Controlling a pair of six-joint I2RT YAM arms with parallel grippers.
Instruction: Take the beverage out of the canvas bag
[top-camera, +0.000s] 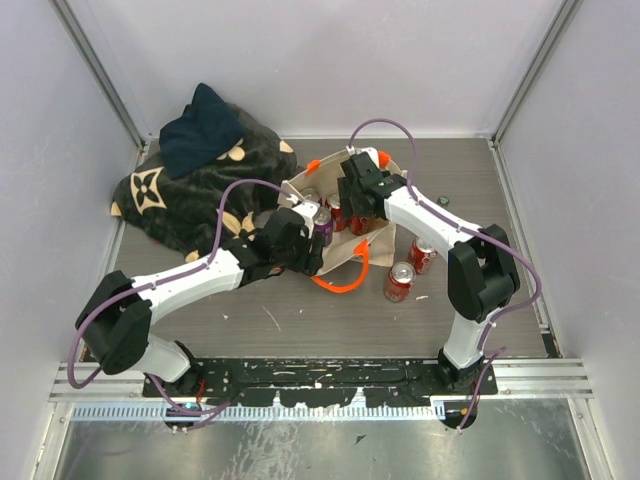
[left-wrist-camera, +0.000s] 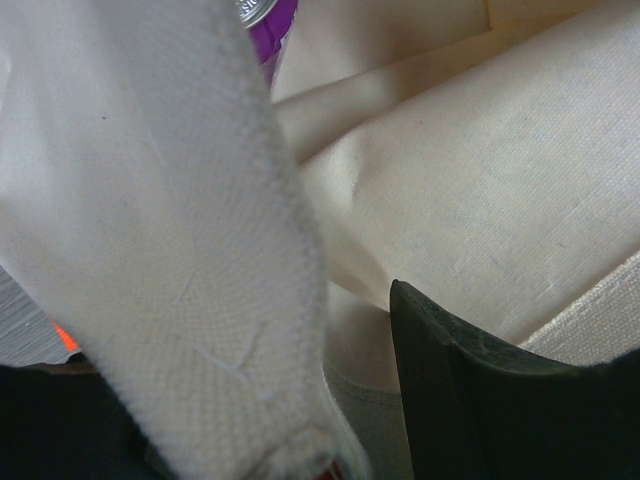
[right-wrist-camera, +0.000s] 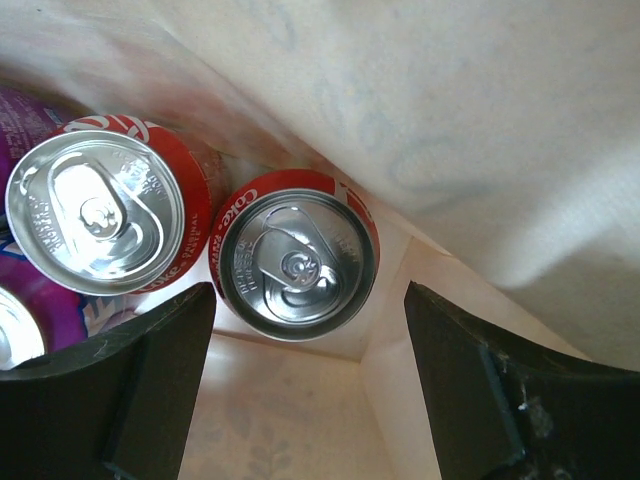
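Observation:
The beige canvas bag (top-camera: 350, 252) with orange handles stands open mid-table. My left gripper (top-camera: 305, 250) is part open at its near-left rim; in the left wrist view the canvas bag (left-wrist-camera: 500, 170) fills the frame, and a fold of its wall sits between the fingers (left-wrist-camera: 470, 400). My right gripper (top-camera: 356, 205) hangs open inside the bag. In the right wrist view, two red beverage cans (right-wrist-camera: 297, 255) (right-wrist-camera: 105, 205) stand upright on the bag's floor. The nearer one is just beyond the tips of my right gripper (right-wrist-camera: 310, 335), untouched. A purple can (top-camera: 322, 222) stands beside them.
Two more red cans (top-camera: 400, 282) (top-camera: 422, 256) are on the table right of the bag. A dark floral blanket (top-camera: 170, 200) with a navy cloth (top-camera: 200, 135) on top lies at the back left. An orange handle (top-camera: 340, 285) droops toward the near side.

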